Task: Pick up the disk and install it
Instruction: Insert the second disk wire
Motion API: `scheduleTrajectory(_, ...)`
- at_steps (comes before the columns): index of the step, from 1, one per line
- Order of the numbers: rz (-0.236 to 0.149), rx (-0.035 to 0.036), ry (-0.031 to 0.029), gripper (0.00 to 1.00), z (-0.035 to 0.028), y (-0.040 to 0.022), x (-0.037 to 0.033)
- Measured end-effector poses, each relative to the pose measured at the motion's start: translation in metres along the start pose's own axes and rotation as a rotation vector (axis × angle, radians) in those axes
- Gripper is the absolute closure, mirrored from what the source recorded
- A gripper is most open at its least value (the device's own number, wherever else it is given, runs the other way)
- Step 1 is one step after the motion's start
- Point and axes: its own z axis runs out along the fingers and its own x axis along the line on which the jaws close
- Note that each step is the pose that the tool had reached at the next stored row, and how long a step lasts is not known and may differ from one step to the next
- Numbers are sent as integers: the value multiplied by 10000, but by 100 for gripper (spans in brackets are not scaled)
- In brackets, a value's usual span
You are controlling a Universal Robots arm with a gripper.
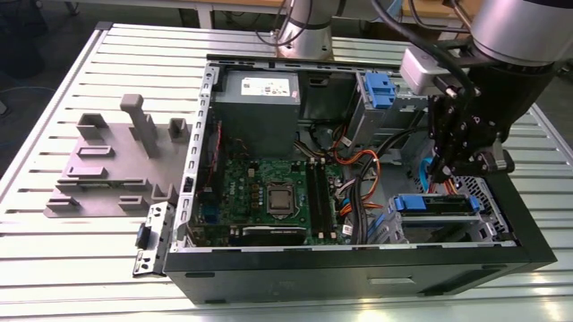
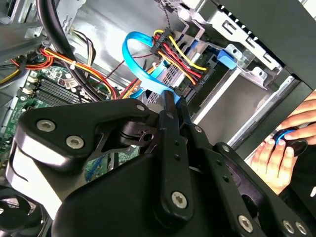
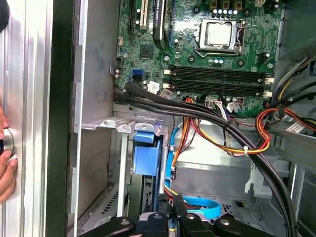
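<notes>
The disk (image 1: 434, 203) sits in the drive cage at the near right corner of the open computer case (image 1: 358, 268); its blue carrier frame shows. In the first wrist view its blue end (image 3: 146, 157) stands in the metal cage slot. My gripper (image 1: 458, 169) hangs inside the case just above that cage, apart from the disk. In both wrist views the black fingers (image 2: 169, 123) lie close together with a blue flat cable (image 2: 136, 54) between them. The gripper (image 3: 176, 213) tips hold the blue cable loop (image 3: 202, 206).
The green motherboard (image 1: 268, 194) and bundles of red, yellow and black wires (image 3: 222, 123) fill the case's middle. A grey power supply box (image 1: 257, 107) stands at the back. A grey fixture (image 1: 107, 161) lies on the slatted table at the exterior view's left. A person's hand (image 2: 281, 148) rests outside the case.
</notes>
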Motion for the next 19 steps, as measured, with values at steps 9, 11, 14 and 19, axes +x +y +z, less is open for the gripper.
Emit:
scheduleTrajectory(9, 12, 127, -11, 84, 44, 10, 89)
scheduleTrajectory(11, 20, 197, -15, 84, 59, 14, 97)
scheduleTrajectory(14, 31, 314, -23, 84, 78, 28, 101)
scheduleTrajectory(19, 46, 446, -49, 84, 96, 63, 111)
